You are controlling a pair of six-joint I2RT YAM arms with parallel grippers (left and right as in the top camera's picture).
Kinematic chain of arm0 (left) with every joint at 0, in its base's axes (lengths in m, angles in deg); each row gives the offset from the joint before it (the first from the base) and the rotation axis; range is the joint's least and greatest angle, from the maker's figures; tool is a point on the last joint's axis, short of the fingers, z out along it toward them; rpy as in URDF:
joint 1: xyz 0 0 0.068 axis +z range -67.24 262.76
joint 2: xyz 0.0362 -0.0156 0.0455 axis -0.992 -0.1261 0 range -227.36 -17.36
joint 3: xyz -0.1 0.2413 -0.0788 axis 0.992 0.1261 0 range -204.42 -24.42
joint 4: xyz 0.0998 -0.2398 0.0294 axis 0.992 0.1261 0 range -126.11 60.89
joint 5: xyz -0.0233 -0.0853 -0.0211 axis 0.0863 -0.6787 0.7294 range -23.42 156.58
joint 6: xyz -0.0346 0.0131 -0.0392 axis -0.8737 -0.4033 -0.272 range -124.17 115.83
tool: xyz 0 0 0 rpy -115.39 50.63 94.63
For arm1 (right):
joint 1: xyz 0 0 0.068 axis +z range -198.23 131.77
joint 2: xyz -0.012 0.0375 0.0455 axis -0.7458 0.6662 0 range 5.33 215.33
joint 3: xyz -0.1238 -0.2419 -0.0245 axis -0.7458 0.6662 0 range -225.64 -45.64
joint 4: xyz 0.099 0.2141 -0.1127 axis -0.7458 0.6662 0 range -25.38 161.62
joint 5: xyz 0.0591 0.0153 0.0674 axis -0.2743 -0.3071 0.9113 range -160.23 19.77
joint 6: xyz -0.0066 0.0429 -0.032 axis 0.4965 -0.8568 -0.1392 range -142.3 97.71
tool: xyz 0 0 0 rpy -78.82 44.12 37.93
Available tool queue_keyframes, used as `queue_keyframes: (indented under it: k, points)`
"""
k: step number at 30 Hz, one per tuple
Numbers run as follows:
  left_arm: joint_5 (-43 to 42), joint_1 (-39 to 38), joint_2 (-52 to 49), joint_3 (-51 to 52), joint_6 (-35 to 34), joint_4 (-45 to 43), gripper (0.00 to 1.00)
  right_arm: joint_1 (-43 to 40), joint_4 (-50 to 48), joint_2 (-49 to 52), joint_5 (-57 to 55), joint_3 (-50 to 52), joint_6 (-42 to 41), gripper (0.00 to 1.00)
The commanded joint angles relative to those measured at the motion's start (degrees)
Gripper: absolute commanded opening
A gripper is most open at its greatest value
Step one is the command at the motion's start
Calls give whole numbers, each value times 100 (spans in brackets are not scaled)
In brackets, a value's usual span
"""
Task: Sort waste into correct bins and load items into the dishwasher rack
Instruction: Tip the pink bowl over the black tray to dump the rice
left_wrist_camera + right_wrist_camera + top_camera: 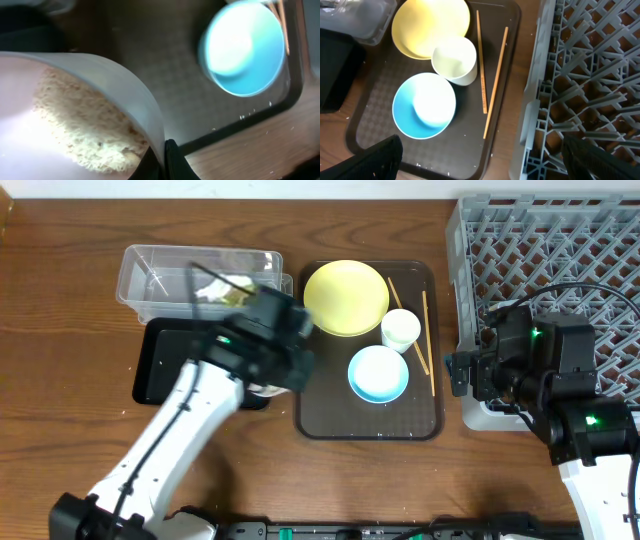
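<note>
Wooden table [60, 280] all round, dark-brown serving tray [340, 410] in the middle, and the action is on the left side. The left gripper [262, 345] hangs over the serving tray's left edge, right beside the black tray [160, 375]. On the wrist view its fingers [172, 162] are pinched tight on the rim of the white bowl [115, 80], and that bowl carries a heap of pale rice grains [80, 125] piled against its inner wall. The tray's patterned floor shows behind the bowl.

Across to the dishes on the serving tray. The yellow plate [346, 297] sits at the far end, the white cup [401, 329] just beside it, and the light-blue bowl [379, 373] sits nearer, close against the cup. The chopsticks [481, 65] lie lengthways along the right side of the tray, one close by the cup, the other out towards the tray's rim.

Far left, the clear tub [150, 270] stands behind the black tray, with a pale crumpled wrapper [225, 285] inside it, partly hidden by the arm.

On the right, the right gripper [456, 375] has its jaws spread wide with nothing between them. It is stationed between the serving tray and the grey dishwasher rack [545, 250], which fills the right side.
</note>
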Motion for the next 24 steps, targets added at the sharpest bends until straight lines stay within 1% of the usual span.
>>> queue_keyframes:
  k: [1,8,10,14,17,20,24]
  points:
    - [-944,807,-46,-103,391,114,6,59,24,-26,48,-90,-61,99]
    - [-2610,2555,-293,-11,1215,212,6,59,22,-26,48,-90,-61,99]
    - [-3025,2942,-413,52,1419,212,6,59,24,-26,48,-90,-61,99]
    - [-4183,3679,-796,208,1891,212,6,59,24,-26,48,-90,-61,99]
    - [-5045,4079,-1134,275,2208,219,6,59,24,-26,48,-90,-61,99]
    - [-5858,4352,-1486,275,2363,203,6,59,24,-26,48,-90,-61,99]
    - [-6614,4531,-1814,275,2448,214,6,59,26,-26,48,-90,-61,99]
